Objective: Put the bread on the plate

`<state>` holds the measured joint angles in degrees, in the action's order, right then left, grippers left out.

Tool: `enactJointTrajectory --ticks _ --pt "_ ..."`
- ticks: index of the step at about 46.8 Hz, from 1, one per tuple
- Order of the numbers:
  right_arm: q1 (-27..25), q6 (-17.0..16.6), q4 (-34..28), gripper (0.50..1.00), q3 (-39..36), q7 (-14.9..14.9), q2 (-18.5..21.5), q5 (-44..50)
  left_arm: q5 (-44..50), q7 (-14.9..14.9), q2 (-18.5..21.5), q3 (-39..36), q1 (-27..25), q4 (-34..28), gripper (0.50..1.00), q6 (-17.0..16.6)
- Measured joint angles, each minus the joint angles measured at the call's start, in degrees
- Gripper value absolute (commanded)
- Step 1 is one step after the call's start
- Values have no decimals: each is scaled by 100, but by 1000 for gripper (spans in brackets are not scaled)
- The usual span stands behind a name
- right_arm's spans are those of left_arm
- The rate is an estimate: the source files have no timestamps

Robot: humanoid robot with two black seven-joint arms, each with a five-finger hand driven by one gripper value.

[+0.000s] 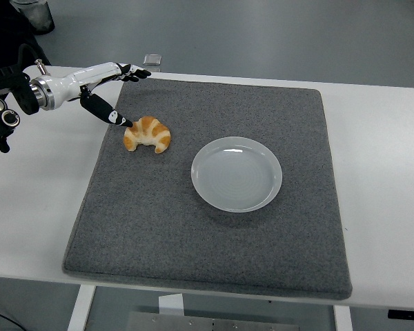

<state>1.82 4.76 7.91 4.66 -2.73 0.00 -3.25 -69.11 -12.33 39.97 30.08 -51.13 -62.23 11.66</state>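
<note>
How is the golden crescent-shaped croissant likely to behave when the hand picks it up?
The golden crescent-shaped croissant looks puffy, so probably light and crushable. Its curved, tapered ends may pivot between the open left hand's fingers. The grey felt mat should keep it from sliding.

A lab or test room: a plain white rectangular surface (386, 138) carries a square grey felt mat (214, 234), standing on a bare grey smooth floor (276, 34), metal frame legs beneath.

Left arm (7, 103) cut off at left edge; small object (152, 60) beyond table indistinct
</note>
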Motion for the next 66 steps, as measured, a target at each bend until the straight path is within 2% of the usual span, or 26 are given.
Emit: enactJointTrajectory --ticks 8,17,23,54,58,60,63,66 --pt "-1 -1 0 952 0 1 0 0 -632 12 -227 -92 6 42 994 -141" --pt "2 -1 0 952 0 0 0 0 -865 20 -443 -546 -1 110 994 -946" --pt "0 -1 0 952 0 1 0 0 -868 34 -501 -915 -45 241 996 -1325" --pt "1 -1 0 952 0 0 0 0 -1140 39 -973 -1126 -34 879 984 -1404" --pt "0 -1 0 952 0 1 0 0 -1140 39 -973 -1127 -33 874 954 -1404" --pt "-2 -1 0 952 0 1 0 0 -1143 38 -973 -1131 -33 868 915 -1404" --pt "-1 -1 0 954 0 0 0 0 -1148 38 -974 -1167 -33 863 793 -1404" --pt "-1 -1 0 952 0 1 0 0 -1148 31 -973 -1216 -35 851 763 -1404"
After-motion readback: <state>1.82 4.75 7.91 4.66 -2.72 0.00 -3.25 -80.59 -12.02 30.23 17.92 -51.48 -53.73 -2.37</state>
